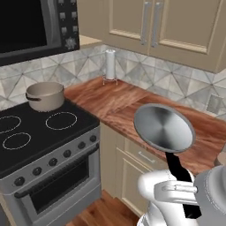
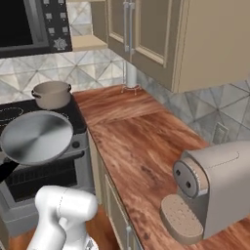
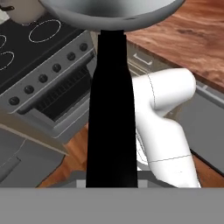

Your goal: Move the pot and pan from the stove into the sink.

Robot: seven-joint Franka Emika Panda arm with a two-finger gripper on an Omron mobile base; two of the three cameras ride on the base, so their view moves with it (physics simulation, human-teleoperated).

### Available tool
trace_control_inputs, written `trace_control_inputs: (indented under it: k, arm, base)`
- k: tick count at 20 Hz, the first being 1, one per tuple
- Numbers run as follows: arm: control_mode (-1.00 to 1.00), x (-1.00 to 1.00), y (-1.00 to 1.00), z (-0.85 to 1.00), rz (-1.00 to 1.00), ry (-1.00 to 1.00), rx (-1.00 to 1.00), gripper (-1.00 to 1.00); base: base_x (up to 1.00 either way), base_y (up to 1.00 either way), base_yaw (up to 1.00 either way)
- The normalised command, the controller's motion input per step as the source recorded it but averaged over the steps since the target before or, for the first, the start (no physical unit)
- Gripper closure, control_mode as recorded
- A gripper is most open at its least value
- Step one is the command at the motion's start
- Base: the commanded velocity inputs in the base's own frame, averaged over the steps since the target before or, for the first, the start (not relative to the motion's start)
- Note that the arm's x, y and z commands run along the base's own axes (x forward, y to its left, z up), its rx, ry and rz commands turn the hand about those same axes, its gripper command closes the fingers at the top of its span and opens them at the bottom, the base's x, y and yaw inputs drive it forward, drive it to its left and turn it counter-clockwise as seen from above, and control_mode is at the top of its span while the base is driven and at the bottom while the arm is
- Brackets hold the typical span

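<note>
The pan (image 1: 164, 128) is off the stove (image 1: 48, 137), carried in the air beside it over the counter's (image 1: 123, 103) edge with the gripper clamped on its black handle (image 3: 110, 109), while the pot (image 1: 45, 96) sits on the stove's back corner, awaiting its turn.

— What colours do you see around you?
— The pan (image 1: 163, 128) on my wrist is bright silver with a black handle (image 3: 110, 109). The pot (image 1: 45, 96) is beige-tan.
— And the stove (image 1: 39, 132)?
— Black glass with white ring outlines, grey steel front, black knobs. The counter (image 2: 141, 136) is reddish-brown wood grain; the backsplash (image 1: 145, 73) is grey triangle-patterned tile.
</note>
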Motion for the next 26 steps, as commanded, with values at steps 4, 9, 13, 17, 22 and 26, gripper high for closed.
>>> trace_control_inputs:
  k: [4,9,13,17,22,26]
  arm:
    - [1.0,0.0,0.0,0.0,0.0,0.0,0.0,1.0]
    - [1.0,0.0,0.0,0.0,0.0,0.0,0.0,1.0]
    - [1.0,0.0,0.0,0.0,0.0,0.0,0.0,1.0]
    - [1.0,0.0,0.0,0.0,0.0,0.0,0.0,1.0]
    - [1.0,0.0,0.0,0.0,0.0,0.0,0.0,1.0]
    - [1.0,0.0,0.0,0.0,0.0,0.0,0.0,1.0]
  base:
    - [-0.3,0.0,-0.41]
    - [-0.3,0.0,-0.39]
    - [-0.27,0.0,-0.39]
    - [-0.32,-0.14,-0.28]
    - [-0.13,0.0,0.0]
    - [-0.71,0.0,0.0]
